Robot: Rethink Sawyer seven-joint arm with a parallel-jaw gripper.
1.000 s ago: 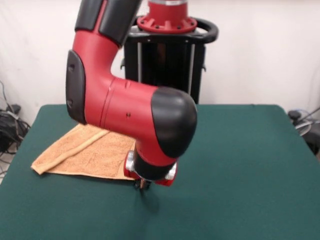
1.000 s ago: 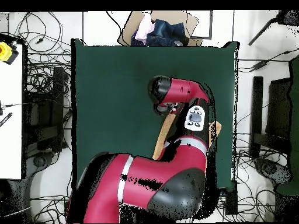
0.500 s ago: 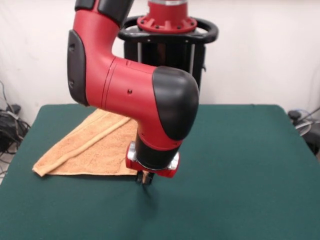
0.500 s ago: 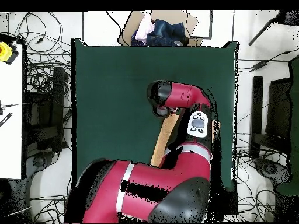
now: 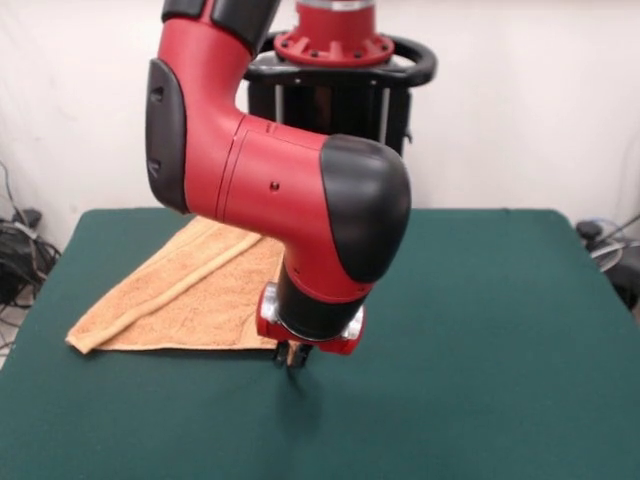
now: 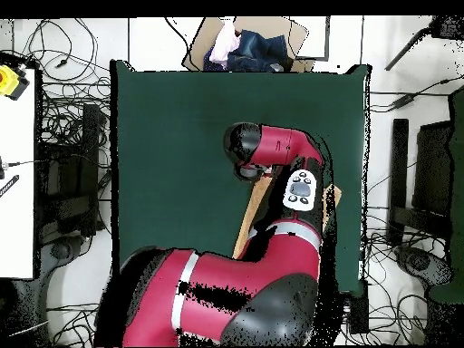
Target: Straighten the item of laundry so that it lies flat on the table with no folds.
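Observation:
The peach towel (image 5: 190,300) lies on the left part of the dark green table (image 5: 480,300), with a long fold running diagonally across it. My gripper (image 5: 292,358) is low at the towel's near right corner, just above the table, shut on that corner. The red arm hides the towel's right part. In the overhead view only a strip of the towel (image 6: 254,213) shows beside the arm on the table (image 6: 172,136). The wrist hides the gripper there.
The black pedestal (image 5: 335,100) stands at the table's far edge. In the overhead view an open cardboard box of clothes (image 6: 249,45) sits beyond the table's top edge, cables lie around it, and a white bench (image 6: 16,163) is at the left.
The gripper has moved a little to the right in the front view with the towel's corner, drawing the towel's near edge out straighter. The arm's elbow has risen.

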